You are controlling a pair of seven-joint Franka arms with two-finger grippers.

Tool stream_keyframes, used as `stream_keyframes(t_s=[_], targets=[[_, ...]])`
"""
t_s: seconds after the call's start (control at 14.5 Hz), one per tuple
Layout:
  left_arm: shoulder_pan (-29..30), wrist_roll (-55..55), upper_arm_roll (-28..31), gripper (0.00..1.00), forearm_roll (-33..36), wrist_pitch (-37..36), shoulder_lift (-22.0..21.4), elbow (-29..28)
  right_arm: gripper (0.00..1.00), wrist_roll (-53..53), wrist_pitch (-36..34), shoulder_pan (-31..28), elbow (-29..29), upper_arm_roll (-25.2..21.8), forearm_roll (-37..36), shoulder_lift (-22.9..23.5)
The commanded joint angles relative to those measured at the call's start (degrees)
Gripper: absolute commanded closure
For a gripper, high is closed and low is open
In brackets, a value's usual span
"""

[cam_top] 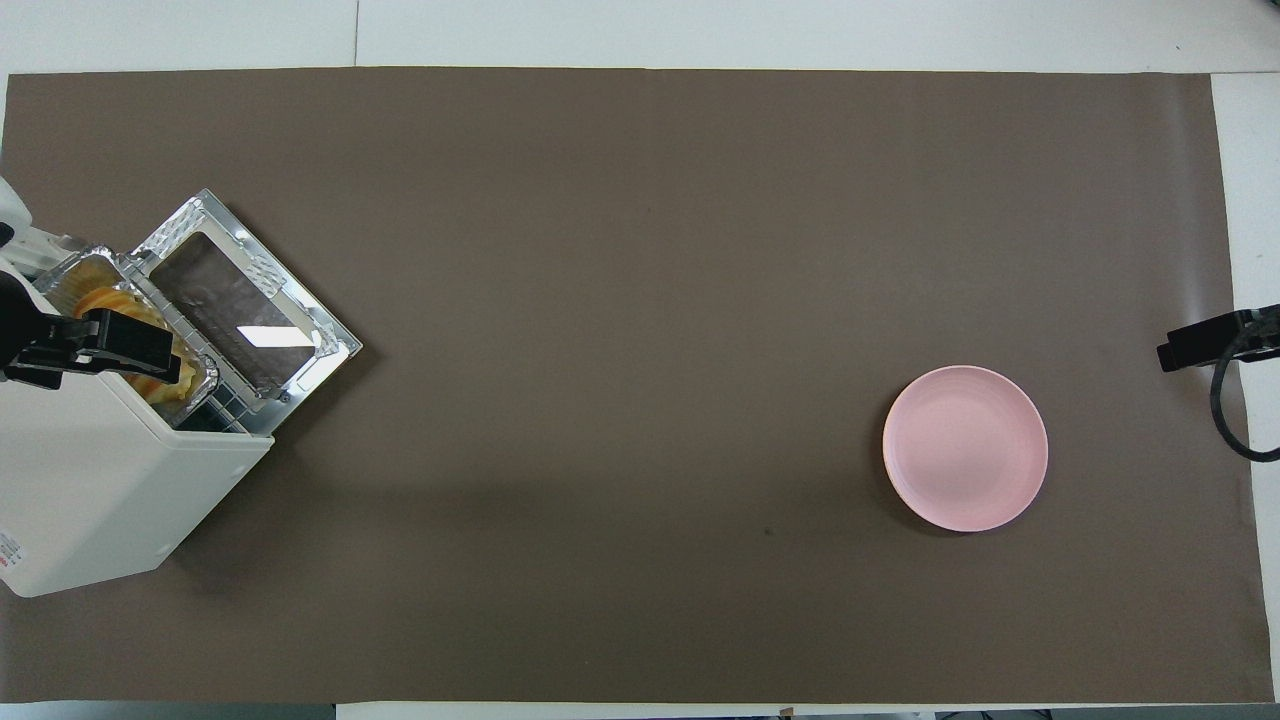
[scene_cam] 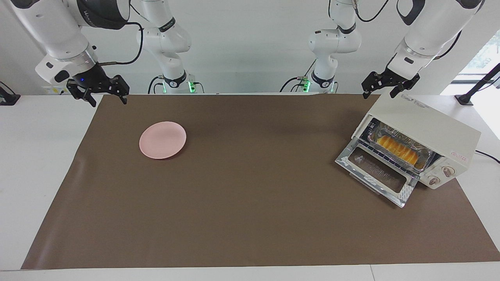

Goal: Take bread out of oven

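The cream-white oven [scene_cam: 429, 121] stands at the left arm's end of the table, its glass door [scene_cam: 377, 173] dropped open. The yellow-orange ridged bread [scene_cam: 396, 147] lies in a silver foil tray [scene_cam: 426, 155] on the rack inside. In the overhead view the oven [cam_top: 90, 470] and bread [cam_top: 105, 300] show too, the bread partly covered by the left gripper's finger [cam_top: 130, 345]. My left gripper [scene_cam: 379, 95] is open and empty, up in the air over the oven's top. My right gripper [scene_cam: 108, 100] is open and empty, waiting over the mat's edge at the right arm's end.
A round pink plate [scene_cam: 162, 139] lies empty on the brown mat [scene_cam: 250, 203] toward the right arm's end; it also shows in the overhead view [cam_top: 965, 447]. The oven's two knobs [scene_cam: 441, 175] face away from the robots. A cable [scene_cam: 488, 155] runs from the oven.
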Motion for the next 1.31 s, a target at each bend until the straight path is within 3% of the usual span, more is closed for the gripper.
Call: stream_keyframes(t_s=[0.0, 0.34, 0.55, 0.89, 1.1, 1.24], targets=[[-0.25, -0.54, -0.27, 0.0, 0.86, 1.33, -1.28, -1.64, 0.0, -0.07, -0.25, -0.66, -0.18, 0.47, -0.18, -0.69], [0.45, -0.63, -0.18, 0.0, 0.77, 3.69, -1.54, -2.26, 0.0, -0.07, -0.25, -0.66, -0.18, 0.47, -0.18, -0.69], [2.12, -6.92, -0.18, 0.0, 0.68, 9.84, -0.67, -2.0, 0.0, -0.07, -0.33, -0.31, -0.18, 0.47, -0.18, -0.69], [1.68, -26.26, -0.18, 0.0, 1.38, 9.68, 13.81, 8.27, 0.0, -0.07, -0.25, -0.31, -0.27, 0.47, -0.18, -0.69], [1.41, -34.54, -0.18, 0.0, 9.02, 11.33, 23.65, 14.43, 0.0, -0.07, -0.51, -0.4, -0.27, 0.47, -0.18, -0.69], [2.64, -35.26, -0.1, 0.0, 11.05, 18.0, 25.09, 12.79, 0.0, -0.24, -0.51, -0.4, -0.27, 0.47, -0.18, -0.69]])
